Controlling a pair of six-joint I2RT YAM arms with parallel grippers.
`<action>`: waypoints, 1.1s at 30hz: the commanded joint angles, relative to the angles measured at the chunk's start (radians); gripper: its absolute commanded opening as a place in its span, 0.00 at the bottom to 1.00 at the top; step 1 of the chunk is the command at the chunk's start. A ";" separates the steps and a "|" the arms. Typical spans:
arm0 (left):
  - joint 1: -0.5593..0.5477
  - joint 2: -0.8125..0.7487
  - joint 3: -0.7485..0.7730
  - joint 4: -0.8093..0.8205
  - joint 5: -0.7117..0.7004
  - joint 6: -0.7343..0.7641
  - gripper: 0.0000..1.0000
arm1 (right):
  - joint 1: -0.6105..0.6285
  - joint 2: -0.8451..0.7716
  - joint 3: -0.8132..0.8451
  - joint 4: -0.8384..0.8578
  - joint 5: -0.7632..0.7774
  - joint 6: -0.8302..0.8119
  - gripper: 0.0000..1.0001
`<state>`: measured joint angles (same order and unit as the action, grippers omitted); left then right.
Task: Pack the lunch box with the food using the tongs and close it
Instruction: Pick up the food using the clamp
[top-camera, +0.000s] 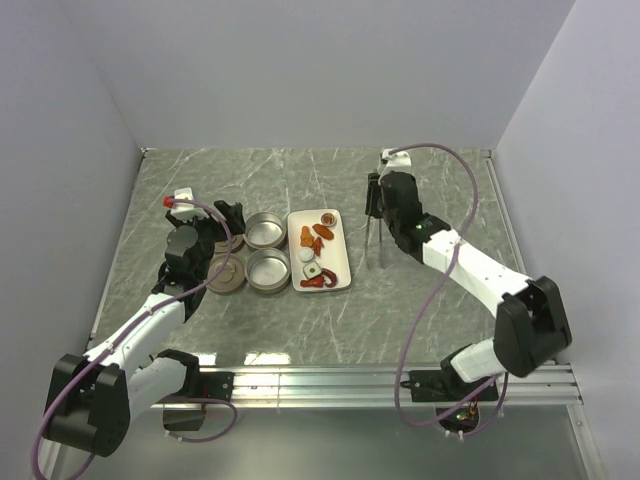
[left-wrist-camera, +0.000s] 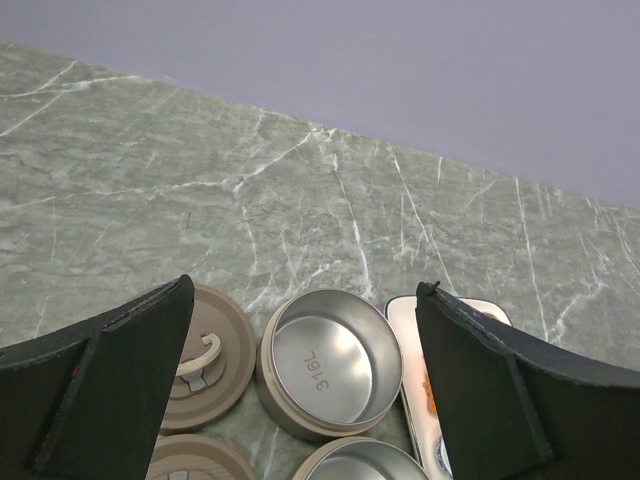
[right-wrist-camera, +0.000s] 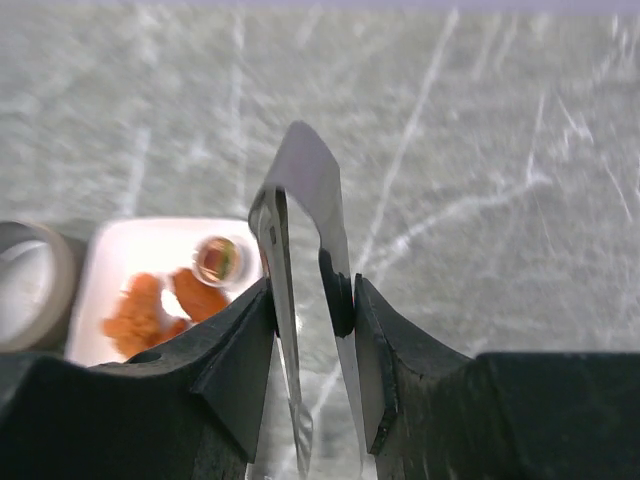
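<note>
The lunch box is two round metal tins, both bare inside, with their handled lids lying to their left. My left gripper is open above the far tin and its lid, holding nothing. The food, orange and red pieces with a white slice, lies on the white tray. My right gripper is shut on the tongs, one pad on each thin arm. The tongs are right of the tray.
The second tin and second lid show at the bottom edge of the left wrist view. The tray with orange food lies left of the tongs in the right wrist view. Walls enclose the marble table on three sides.
</note>
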<state>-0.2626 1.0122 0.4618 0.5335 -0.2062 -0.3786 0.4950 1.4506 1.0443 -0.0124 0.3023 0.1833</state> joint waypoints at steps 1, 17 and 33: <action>-0.001 -0.003 0.008 0.039 0.019 0.017 0.99 | 0.025 -0.090 -0.058 0.198 0.032 -0.018 0.43; -0.001 -0.004 0.003 0.048 0.021 0.015 0.99 | 0.135 -0.085 -0.119 0.587 0.076 -0.134 0.43; -0.001 0.005 0.005 0.053 0.021 0.018 1.00 | 0.186 0.089 0.011 0.660 0.092 -0.174 0.44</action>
<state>-0.2626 1.0122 0.4618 0.5373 -0.2024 -0.3786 0.6762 1.5364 0.9848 0.5655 0.3740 0.0235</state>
